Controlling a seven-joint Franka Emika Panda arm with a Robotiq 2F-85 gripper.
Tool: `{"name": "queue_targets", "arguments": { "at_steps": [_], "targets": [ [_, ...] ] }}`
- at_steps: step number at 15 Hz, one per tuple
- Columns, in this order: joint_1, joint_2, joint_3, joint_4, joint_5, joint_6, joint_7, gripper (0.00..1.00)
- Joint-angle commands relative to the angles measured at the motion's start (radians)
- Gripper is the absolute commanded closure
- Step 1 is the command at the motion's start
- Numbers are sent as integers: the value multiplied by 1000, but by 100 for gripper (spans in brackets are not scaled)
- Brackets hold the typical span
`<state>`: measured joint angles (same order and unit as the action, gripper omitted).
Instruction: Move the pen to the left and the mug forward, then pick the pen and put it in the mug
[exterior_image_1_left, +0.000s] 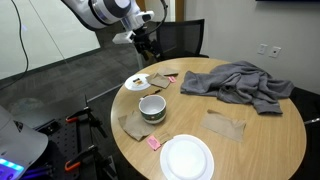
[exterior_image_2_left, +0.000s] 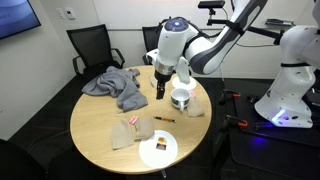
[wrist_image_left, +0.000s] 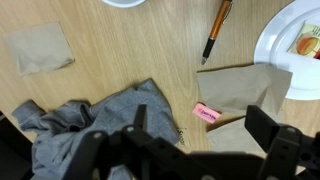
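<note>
Spread wide with nothing between its fingers, the gripper (wrist_image_left: 200, 150) is held in the air above the round wooden table (exterior_image_2_left: 95, 140). Closest beneath it, a crumpled grey cloth (wrist_image_left: 95, 125) is seen, and a small pink scrap (wrist_image_left: 206, 113) is found just beside a brown napkin (wrist_image_left: 245, 88). Beyond the napkin, the pen (wrist_image_left: 217, 30) is laid flat on bare wood, touched by nothing, with one end pointed toward the napkin. A white plate (wrist_image_left: 275, 55) is seen near it, off to one side. In an exterior view, the pen (exterior_image_2_left: 163, 119) is shown between the plate (exterior_image_2_left: 145, 150) and the mug (exterior_image_2_left: 181, 99), apart from both. Farthest off, the mug (exterior_image_1_left: 152, 108) is stood upright on the table.
</note>
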<state>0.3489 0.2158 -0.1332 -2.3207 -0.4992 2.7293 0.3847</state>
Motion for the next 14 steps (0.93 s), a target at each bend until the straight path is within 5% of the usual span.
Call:
{"name": "queue_targets", "arguments": {
  "at_steps": [1,14],
  "targets": [
    [-58,-63,54,-44,45,-33,28,0],
    [-126,-200,110,-187,165,-125,463,0]
  ]
}}
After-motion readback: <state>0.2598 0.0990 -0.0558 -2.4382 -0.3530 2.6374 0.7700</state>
